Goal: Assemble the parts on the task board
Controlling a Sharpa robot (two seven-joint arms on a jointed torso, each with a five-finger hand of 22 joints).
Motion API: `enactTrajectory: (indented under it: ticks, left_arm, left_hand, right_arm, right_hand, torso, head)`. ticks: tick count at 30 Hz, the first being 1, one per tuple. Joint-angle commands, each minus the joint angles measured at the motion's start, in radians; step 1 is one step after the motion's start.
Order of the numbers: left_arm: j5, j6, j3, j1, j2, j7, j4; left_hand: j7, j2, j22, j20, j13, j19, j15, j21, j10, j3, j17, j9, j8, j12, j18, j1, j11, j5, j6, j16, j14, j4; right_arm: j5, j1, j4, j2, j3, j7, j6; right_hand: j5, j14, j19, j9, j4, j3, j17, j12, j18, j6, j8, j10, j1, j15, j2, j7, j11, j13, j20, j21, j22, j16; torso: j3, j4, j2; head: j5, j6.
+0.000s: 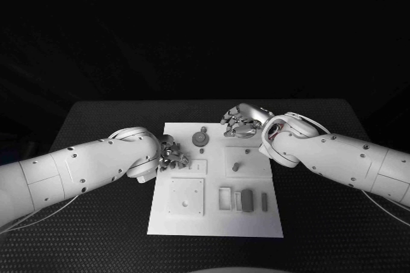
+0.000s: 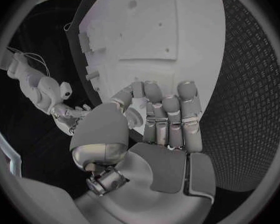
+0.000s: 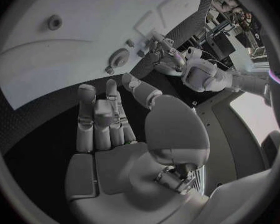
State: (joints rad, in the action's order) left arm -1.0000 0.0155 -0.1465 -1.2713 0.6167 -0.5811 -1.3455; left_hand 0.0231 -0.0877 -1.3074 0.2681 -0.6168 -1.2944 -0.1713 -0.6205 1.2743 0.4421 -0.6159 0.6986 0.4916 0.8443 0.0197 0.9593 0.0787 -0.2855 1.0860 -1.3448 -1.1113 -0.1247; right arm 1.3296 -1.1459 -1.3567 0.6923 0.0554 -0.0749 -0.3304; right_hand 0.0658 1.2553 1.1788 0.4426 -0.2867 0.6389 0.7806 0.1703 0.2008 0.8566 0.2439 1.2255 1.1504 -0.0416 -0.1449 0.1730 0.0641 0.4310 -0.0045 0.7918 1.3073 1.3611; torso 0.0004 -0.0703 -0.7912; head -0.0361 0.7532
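Observation:
The white task board [image 1: 214, 217] lies in the middle of the black table. On it a grey round part [image 1: 200, 138] sits near the far edge, a small peg [image 1: 235, 165] stands in a square recess, and two grey bars [image 1: 247, 199] lie by a frame near the right side. My left hand [image 1: 172, 154] hovers at the board's left edge, fingers loosely bent, a small grey piece held between thumb and index finger. My right hand [image 1: 242, 120] hangs over the board's far edge, just right of the round part, fingers loosely bent and holding nothing [image 3: 109, 119].
A large square plate [image 1: 186, 196] with holes sits on the board's near left. The right wrist view shows the board [image 3: 71, 35] and the round part [image 3: 119, 57]. Black textured table [image 1: 102, 225] surrounds the board on all sides.

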Motion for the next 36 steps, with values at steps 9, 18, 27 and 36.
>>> enactTrajectory:
  ticks: [9,18,27,36]
  left_arm:
    - [-0.024,-0.117,-0.004,-0.03,-0.022,-0.037,0.037]
    - [-0.012,-0.194,-0.005,-0.038,-0.041,-0.051,0.061]
    - [-0.012,-0.221,-0.005,-0.04,-0.046,-0.056,0.067]
    - [-0.02,-0.2,-0.005,-0.04,-0.047,-0.056,0.065]
  left_hand:
    - [0.003,0.051,-0.02,0.004,0.001,-0.005,-0.008,-0.007,0.007,0.084,0.001,0.003,-0.004,0.008,0.025,0.039,0.003,0.004,0.006,-0.008,-0.002,-0.089]
    - [0.005,0.05,-0.019,0.003,0.004,0.0,-0.007,-0.006,0.001,0.083,0.003,0.004,-0.011,0.008,0.025,0.039,0.001,0.075,0.001,-0.008,0.004,-0.092]
    - [0.006,0.056,-0.019,0.002,0.004,0.002,-0.007,-0.006,-0.001,0.088,0.003,0.004,-0.014,0.009,0.025,0.048,0.001,0.081,0.0,-0.009,0.006,-0.099]
    - [0.007,0.046,-0.019,0.001,0.005,0.004,-0.005,-0.006,-0.004,0.082,0.004,0.005,-0.016,0.01,0.023,0.039,-0.001,0.086,-0.001,-0.009,0.008,-0.096]
  right_arm:
    - [-0.001,0.001,0.0,-0.003,0.0,0.01,0.018]
    - [-0.001,0.001,0.0,-0.004,-0.001,0.009,0.02]
    - [-0.002,0.001,0.0,-0.005,-0.002,0.009,0.021]
    - [-0.003,0.001,0.001,-0.005,-0.002,0.009,0.021]
  right_hand:
    - [0.001,-0.006,0.001,-0.001,0.002,-0.008,-0.002,-0.006,0.061,-0.001,0.007,0.001,-0.012,0.0,-0.004,0.006,0.006,-0.001,-0.008,-0.006,0.018,-0.004]
    - [0.001,-0.006,0.001,-0.001,0.002,-0.008,-0.002,-0.006,0.061,-0.001,0.007,0.001,-0.013,0.0,-0.004,0.006,0.006,-0.001,-0.008,-0.006,0.017,-0.004]
    - [0.001,-0.006,0.001,-0.002,0.003,-0.008,-0.002,-0.006,0.061,-0.001,0.007,0.001,-0.015,0.0,-0.005,0.006,0.006,-0.001,-0.007,-0.007,0.017,-0.004]
    - [0.001,-0.007,0.001,-0.002,0.004,-0.008,-0.002,-0.006,0.061,-0.001,0.007,0.001,-0.016,0.0,-0.004,0.006,0.006,-0.001,-0.007,-0.007,0.017,-0.004]
  torso:
    - [0.0009,0.001,0.0]
    - [0.0001,0.0003,0.0]
    - [-0.0002,0.0002,0.0]
    - [0.0,0.0001,0.0]
  head:
    - [0.001,0.0]
    - [-0.001,0.0]
    - [-0.001,0.001]
    - [-0.002,0.001]
